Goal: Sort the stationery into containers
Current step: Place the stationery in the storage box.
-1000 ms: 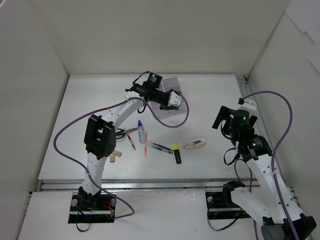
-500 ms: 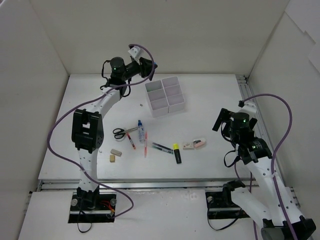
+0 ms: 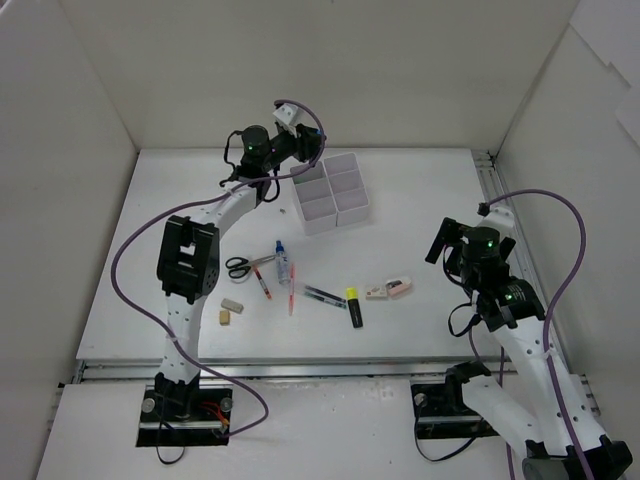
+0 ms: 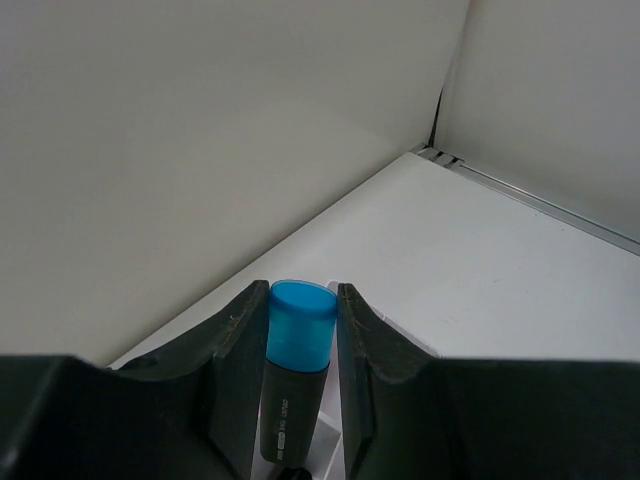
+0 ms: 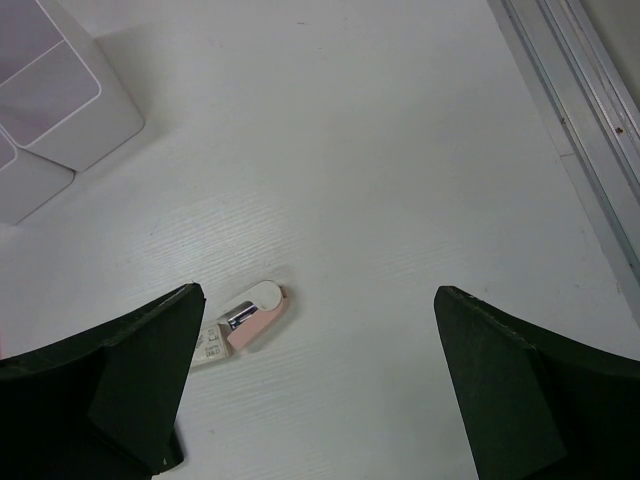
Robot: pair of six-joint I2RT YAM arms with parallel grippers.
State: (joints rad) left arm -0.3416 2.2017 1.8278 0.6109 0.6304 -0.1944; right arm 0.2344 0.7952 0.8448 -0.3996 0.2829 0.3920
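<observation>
Looking through the left wrist camera, I see my left hand (image 4: 300, 291) closed to a narrow gap on a blue-capped highlighter (image 4: 296, 372), one finger pressed to each side of the blue cap, cap end up and the black barrel hanging down toward the organiser. From above, that hand is raised at the far left corner of the white organiser (image 3: 322, 222); I cannot tell whether it is over a compartment or just beside the rim. My right hand (image 5: 315, 292) is spread fully wide and holds nothing, hanging over the desk (image 3: 430, 200) with a pink and white eraser (image 5: 250, 315) lying between its fingers in the wrist view. The other stationery lies on the desk nearer to me than the organiser: the scissors (image 3: 238, 266), the blue-capped bottle (image 3: 282, 262), two red pens (image 3: 262, 283), a yellow-capped highlighter (image 3: 354, 305), and two beige erasers (image 3: 231, 304) at the left.
</observation>
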